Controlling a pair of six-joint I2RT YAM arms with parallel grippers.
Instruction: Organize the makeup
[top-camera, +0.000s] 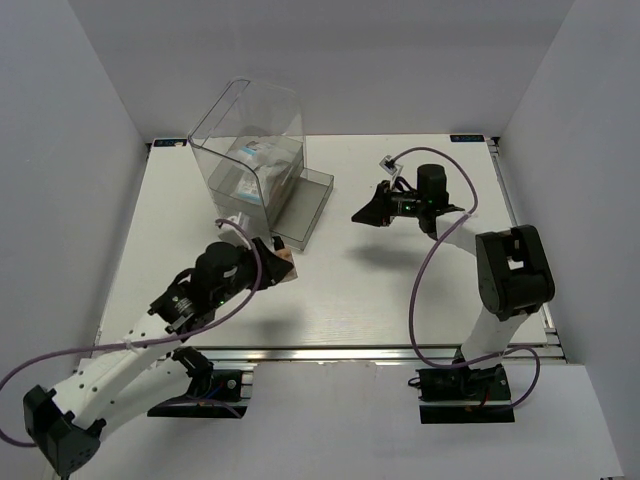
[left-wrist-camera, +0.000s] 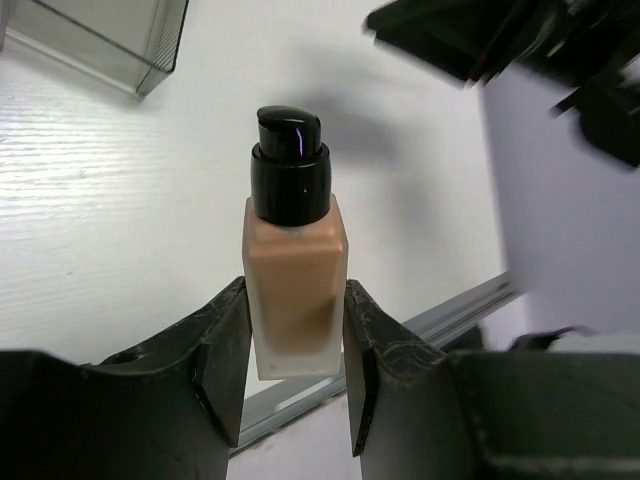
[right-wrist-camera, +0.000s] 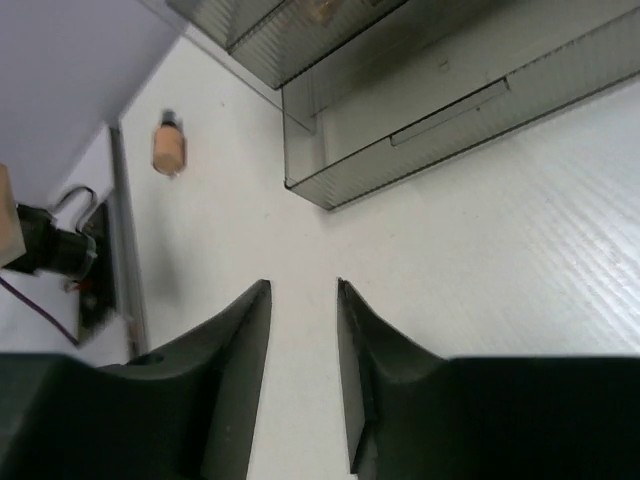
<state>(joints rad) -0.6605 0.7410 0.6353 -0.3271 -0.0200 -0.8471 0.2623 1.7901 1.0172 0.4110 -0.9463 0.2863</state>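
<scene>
My left gripper (left-wrist-camera: 295, 335) is shut on a tan foundation bottle (left-wrist-camera: 296, 275) with a black cap, gripping its lower body, cap pointing away. In the top view this gripper (top-camera: 277, 266) holds the bottle (top-camera: 287, 254) just in front of the clear box's open drawer (top-camera: 306, 205). My right gripper (top-camera: 362, 214) is open and empty over the table, right of the drawer; in its wrist view (right-wrist-camera: 303, 292) only bare table lies between the fingers. White-and-blue packets (top-camera: 250, 165) lie inside the box. A small tan bottle (right-wrist-camera: 168, 148) shows far off; I cannot tell if it is the same one.
The large clear plastic box (top-camera: 250, 135) stands at the back left with its bottom drawer pulled out toward the right; the drawer also shows in the right wrist view (right-wrist-camera: 440, 120). White walls close in the table on three sides. A metal rail (top-camera: 330, 352) runs along the near edge.
</scene>
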